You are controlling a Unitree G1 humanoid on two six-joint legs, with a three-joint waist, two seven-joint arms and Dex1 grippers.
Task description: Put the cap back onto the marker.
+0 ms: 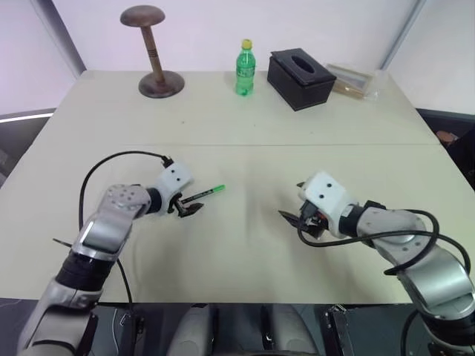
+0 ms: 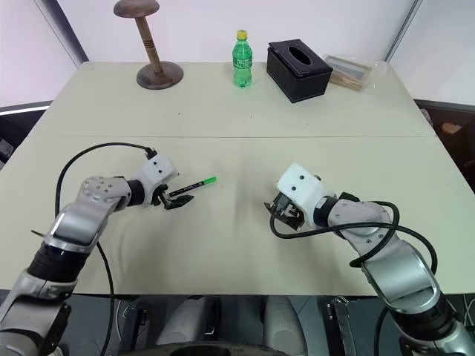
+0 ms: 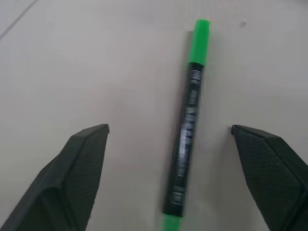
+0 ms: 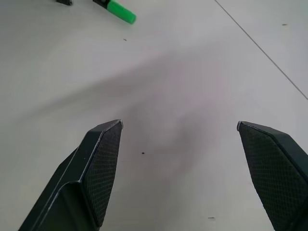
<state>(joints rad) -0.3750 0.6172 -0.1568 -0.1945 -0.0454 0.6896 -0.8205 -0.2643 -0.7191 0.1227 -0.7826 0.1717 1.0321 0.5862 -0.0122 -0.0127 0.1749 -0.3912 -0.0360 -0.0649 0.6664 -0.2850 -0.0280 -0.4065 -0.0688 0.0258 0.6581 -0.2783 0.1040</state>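
Left eye view: we see the marker (image 1: 202,195) lying flat on the tabletop (image 1: 245,119), black barrel with the green cap (image 1: 216,190) already seated on its far end, pointing toward the middle of the tabletop. The left pincer (image 1: 189,211) sits right at the marker's near end with fingers spread, not pinching anything. The right pincer (image 1: 293,219) hangs well apart on the other side, also spread and empty. Right eye view: same layout, marker (image 2: 191,186) free on the surface, nothing touching the cap end; a green bottle (image 2: 243,59), black tissue box (image 2: 298,70) and wooden stand (image 2: 154,52) stand along the far edge, well out of the way. Left wrist view: the marker (image 3: 188,126) lies between the two spread fingers (image 3: 72,178), touching neither, with green showing at both ends, and we judge the capping done. Handling call: light, stiff, smooth plastic, round, so likely to roll or slip under a skewed pinch; not fragile. We'd take it mid-barrel on the black labelled section, fingers across its length, not on the cap, which could pop off. Right wrist view: the right fingers (image 4: 98,168) stand wide over bare tabletop, the cap end (image 4: 120,11) in view far off.
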